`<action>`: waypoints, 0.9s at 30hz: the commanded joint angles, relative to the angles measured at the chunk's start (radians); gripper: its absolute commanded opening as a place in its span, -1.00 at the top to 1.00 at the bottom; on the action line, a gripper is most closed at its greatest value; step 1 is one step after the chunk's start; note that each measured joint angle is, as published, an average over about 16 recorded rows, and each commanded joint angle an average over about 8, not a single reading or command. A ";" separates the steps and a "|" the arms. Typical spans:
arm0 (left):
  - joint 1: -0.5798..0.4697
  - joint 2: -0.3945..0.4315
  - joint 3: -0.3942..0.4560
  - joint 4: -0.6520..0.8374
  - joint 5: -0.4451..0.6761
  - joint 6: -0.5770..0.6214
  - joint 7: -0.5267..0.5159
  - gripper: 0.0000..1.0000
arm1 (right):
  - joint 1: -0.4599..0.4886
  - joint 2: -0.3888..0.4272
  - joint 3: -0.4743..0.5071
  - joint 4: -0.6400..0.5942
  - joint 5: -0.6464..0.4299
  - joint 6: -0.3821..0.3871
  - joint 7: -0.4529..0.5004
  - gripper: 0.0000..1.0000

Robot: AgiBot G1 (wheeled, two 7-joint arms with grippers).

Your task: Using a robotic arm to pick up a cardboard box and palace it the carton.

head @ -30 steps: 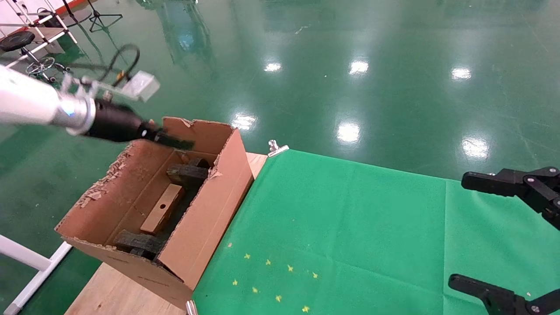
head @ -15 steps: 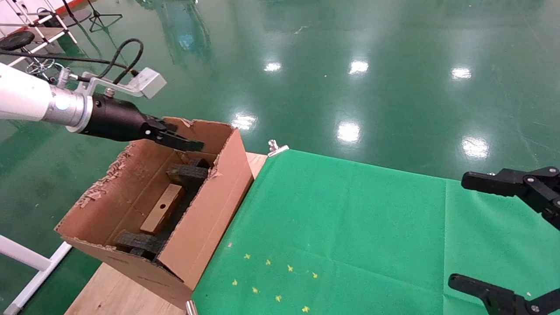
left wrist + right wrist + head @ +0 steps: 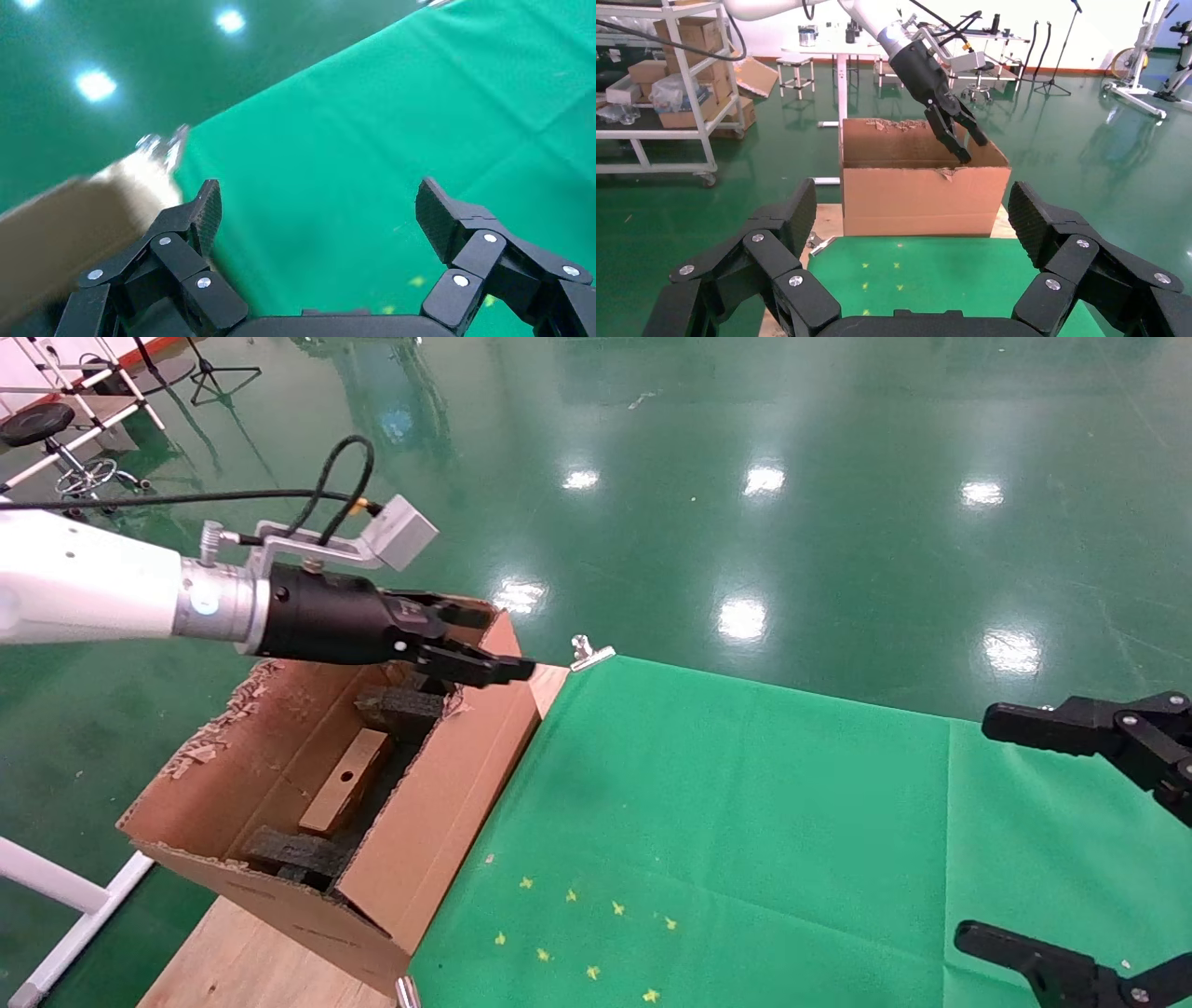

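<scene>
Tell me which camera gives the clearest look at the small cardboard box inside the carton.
The head view: the cardboard box lies flat among foam blocks in the carton, hole face up. The right wrist view shows the carton's outer wall and the upper part of its inside, not the box; the left wrist view shows just a blurred carton edge.

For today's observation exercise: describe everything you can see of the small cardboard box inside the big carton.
The cardboard box is a slim, oblong brown block with a small round hole in its upward face. It lies at a slant inside the carton, between dark foam blocks at either end. No gripper touches it: the left gripper hangs open above the carton's far corner.
</scene>
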 commanded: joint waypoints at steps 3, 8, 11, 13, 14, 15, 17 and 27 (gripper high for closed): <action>0.060 -0.011 -0.046 -0.067 -0.057 0.014 0.023 -1.00 | 0.000 0.000 0.000 0.000 0.000 0.000 0.000 -1.00; 0.134 -0.024 -0.104 -0.151 -0.127 0.030 0.052 -1.00 | 0.000 0.000 0.000 0.000 0.000 0.000 0.000 -1.00; 0.179 -0.032 -0.138 -0.201 -0.170 0.040 0.069 -1.00 | 0.000 0.000 0.000 0.000 0.000 0.000 0.000 -1.00; 0.209 -0.037 -0.161 -0.235 -0.198 0.047 0.081 -1.00 | 0.000 0.000 0.000 0.000 0.000 0.000 0.000 -1.00; 0.224 -0.040 -0.173 -0.251 -0.212 0.051 0.087 -1.00 | 0.000 0.000 0.000 0.000 0.000 0.000 0.000 -1.00; 0.239 -0.043 -0.184 -0.268 -0.227 0.054 0.093 -1.00 | 0.000 0.000 0.000 0.000 0.000 0.000 0.000 -1.00; 0.268 -0.048 -0.207 -0.302 -0.255 0.061 0.104 -1.00 | 0.000 0.000 0.000 0.000 0.000 0.000 0.000 -1.00; 0.418 -0.074 -0.322 -0.469 -0.397 0.094 0.162 -1.00 | 0.000 0.000 -0.001 0.000 0.000 0.000 0.000 -1.00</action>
